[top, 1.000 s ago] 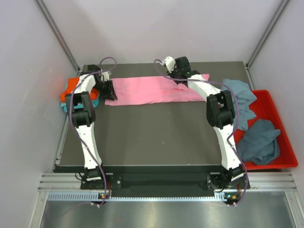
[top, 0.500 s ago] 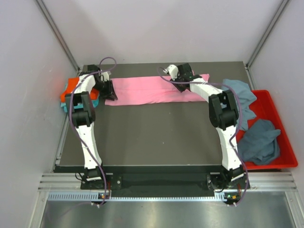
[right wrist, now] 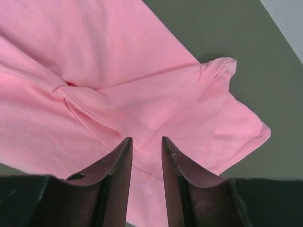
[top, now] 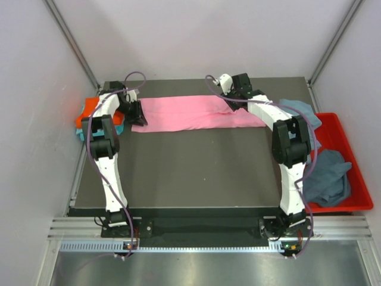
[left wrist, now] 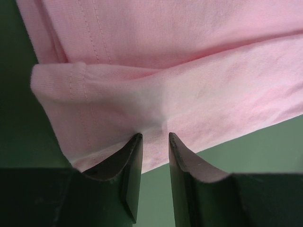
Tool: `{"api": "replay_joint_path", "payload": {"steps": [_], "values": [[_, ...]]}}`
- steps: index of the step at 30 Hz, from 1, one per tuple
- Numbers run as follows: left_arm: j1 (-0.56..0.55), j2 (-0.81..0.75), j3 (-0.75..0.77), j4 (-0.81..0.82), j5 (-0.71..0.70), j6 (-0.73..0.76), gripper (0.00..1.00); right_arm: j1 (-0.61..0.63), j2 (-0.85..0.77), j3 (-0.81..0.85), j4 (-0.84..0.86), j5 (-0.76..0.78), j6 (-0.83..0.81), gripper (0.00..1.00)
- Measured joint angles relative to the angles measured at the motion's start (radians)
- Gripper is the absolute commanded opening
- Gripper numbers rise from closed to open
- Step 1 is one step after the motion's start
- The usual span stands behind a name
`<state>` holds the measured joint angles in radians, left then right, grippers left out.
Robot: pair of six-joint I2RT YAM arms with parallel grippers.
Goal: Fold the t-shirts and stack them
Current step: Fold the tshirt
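**At both ends of the pink band, cross-fold to come**

The pink t-shirt (top: 184,113) lay as a long lengthwise-folded band across the far part of the dark table (top: 190,173). My left end effector (left wrist: 154,137) sat at its left end, nearly closed, with no cloth drawn in between the jaws. My right end effector (right wrist: 147,140) sat at the sleeve end, jaws narrowly apart over a crease, and I could not tell whether it gripped. I judged the next move to be a crosswise fold, which called for a sure pinch on both sides and an even lift. An orange tee (top: 89,109) and a teal tee (top: 80,132) sat stacked at the left edge. A grey-blue tee (top: 300,116) and a dark slate tee (top: 324,176) waited by and in the red bin (top: 342,128), with pale walls (top: 36,89) close around.
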<state>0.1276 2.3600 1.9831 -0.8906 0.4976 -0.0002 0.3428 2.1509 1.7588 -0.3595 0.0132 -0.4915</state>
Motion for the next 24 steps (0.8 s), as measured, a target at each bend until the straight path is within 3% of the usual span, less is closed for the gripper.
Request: {"api": "replay_joint_path", "payload": {"steps": [24], "values": [[0.0, 0.0, 0.0, 0.0, -0.002, 0.0, 0.34, -0.051, 0.051, -0.005, -0.078, -0.141, 0.043, 0.27]]}}
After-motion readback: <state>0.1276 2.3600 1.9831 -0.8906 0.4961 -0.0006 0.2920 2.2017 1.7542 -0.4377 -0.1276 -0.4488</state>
